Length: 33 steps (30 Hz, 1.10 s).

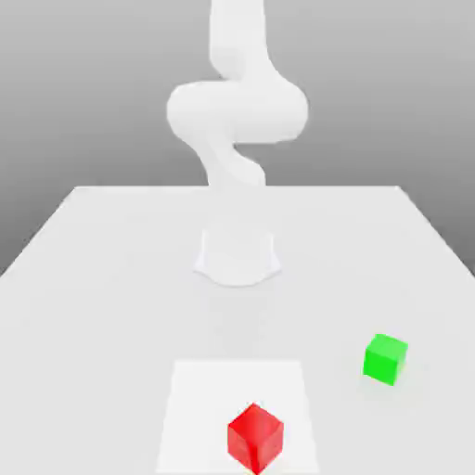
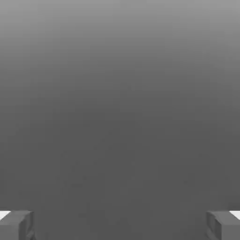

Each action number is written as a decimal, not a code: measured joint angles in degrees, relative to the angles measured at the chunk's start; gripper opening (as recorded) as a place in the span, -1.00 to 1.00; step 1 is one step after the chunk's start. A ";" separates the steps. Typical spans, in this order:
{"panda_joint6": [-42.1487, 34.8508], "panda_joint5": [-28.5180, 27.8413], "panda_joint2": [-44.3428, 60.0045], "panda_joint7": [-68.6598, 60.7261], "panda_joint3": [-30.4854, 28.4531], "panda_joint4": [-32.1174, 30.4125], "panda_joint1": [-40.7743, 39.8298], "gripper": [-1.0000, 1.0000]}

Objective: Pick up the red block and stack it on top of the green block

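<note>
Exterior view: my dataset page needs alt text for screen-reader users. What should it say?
A red block and a green block sit apart on a white table, the green one toward the exterior view's right. Behind them rises a white robot arm.

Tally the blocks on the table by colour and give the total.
Red block: 1
Green block: 1
Total: 2 blocks, standing apart on the table.
</note>
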 joint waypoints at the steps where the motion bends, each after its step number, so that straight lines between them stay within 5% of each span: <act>1: 0.88 0.53 2.26 -2.13 -0.90 -0.45 1.05 0.00; 14: 11.00 7.42 29.63 -28.45 -8.22 -5.63 10.41 0.00; 29: 26.84 6.84 59.52 -46.59 -6.01 -9.08 9.69 0.00; 30: 28.39 7.53 61.43 -47.13 -5.26 -8.80 9.08 -1.00; 33: 28.35 7.52 61.43 -47.12 -5.25 -8.80 9.07 -1.00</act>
